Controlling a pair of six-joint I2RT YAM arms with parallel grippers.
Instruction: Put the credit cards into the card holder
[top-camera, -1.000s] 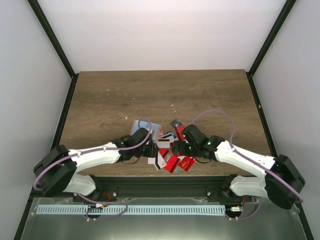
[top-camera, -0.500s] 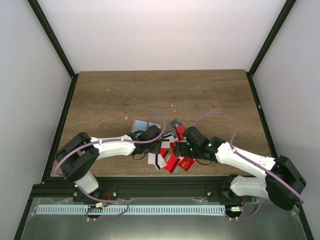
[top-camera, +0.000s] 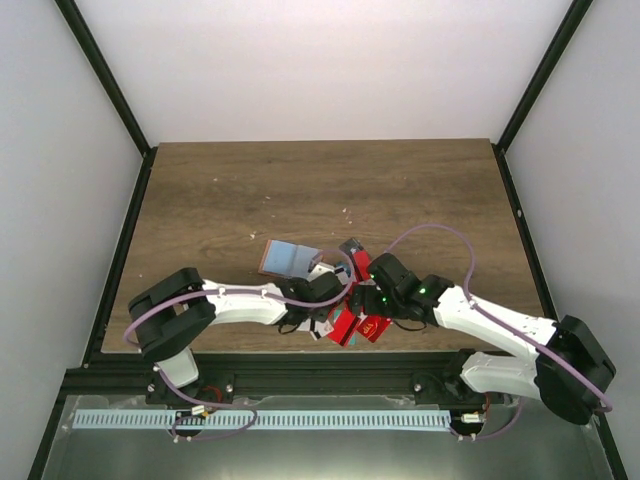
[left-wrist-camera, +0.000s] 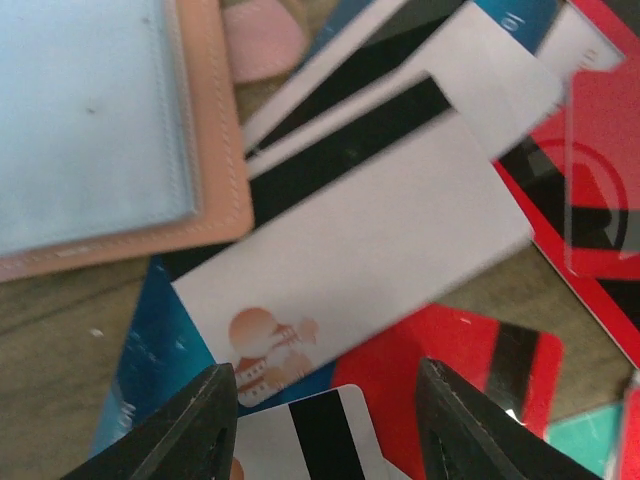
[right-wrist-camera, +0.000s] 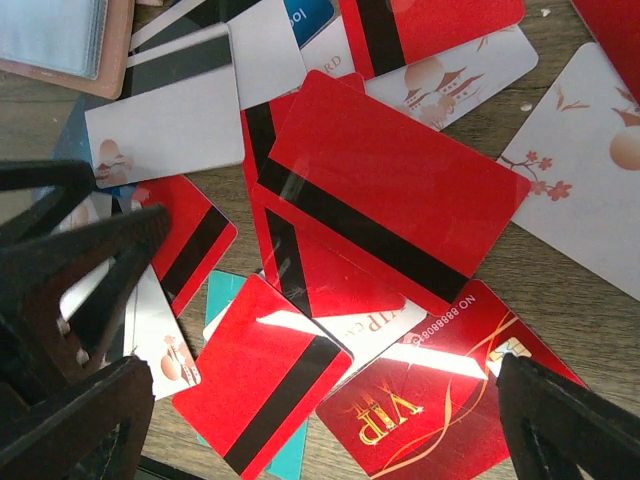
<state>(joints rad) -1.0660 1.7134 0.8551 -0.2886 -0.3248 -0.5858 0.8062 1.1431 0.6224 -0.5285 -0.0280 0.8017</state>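
Red, white and teal plastic credit cards (top-camera: 345, 318) lay overlapping on a brown wooden table (top-camera: 420, 190) beside a salmon leather card holder (top-camera: 287, 258), with the left gripper (left-wrist-camera: 322, 385) and right gripper (right-wrist-camera: 322, 370) both spread empty, crowded just above them.

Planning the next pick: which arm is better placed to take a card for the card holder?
Left, probably. On the left arm the jaws stand open just over a white card beside the card holder; the right arm has its open jaws over red cards farther from it.
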